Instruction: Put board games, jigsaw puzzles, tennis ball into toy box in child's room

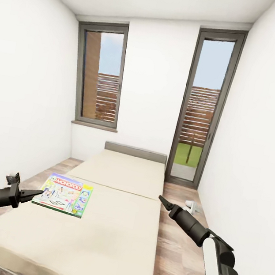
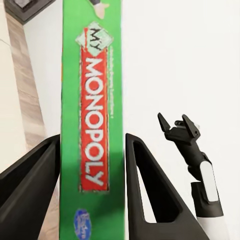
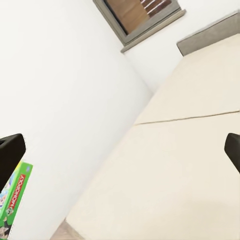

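- Left gripper: closed onto the edge of the board game. In the left wrist view the two black fingers stand on either side of the green "MY MONOPOLY" side panel, each pressed against a face of the box.
- Board game: a flat white-and-green box with colourful artwork on the lid. It sits roughly level at the left side of the bed, over the near mattress pad; whether its underside touches the pad cannot be told.
- Right gripper: jaws spread wide, with nothing between them. In the right wrist view only the two dark fingertips appear at opposite borders, with open mattress between.
- The right gripper hangs at the right edge of the bed, well apart from the board game, with the width of the mattress between them. The right wrist view catches one corner of the box at the far side.
- Edges: the bed's left edge lies near the left wall, with a narrow strip of wood floor between. A wider strip of floor runs along the right side.
- The seam between the two beige pads crosses just beyond the box. The grey headboard stands against the far wall, between the window and the glazed door.
- A small white part of the right gripper shows beside the right arm; too small to identify.
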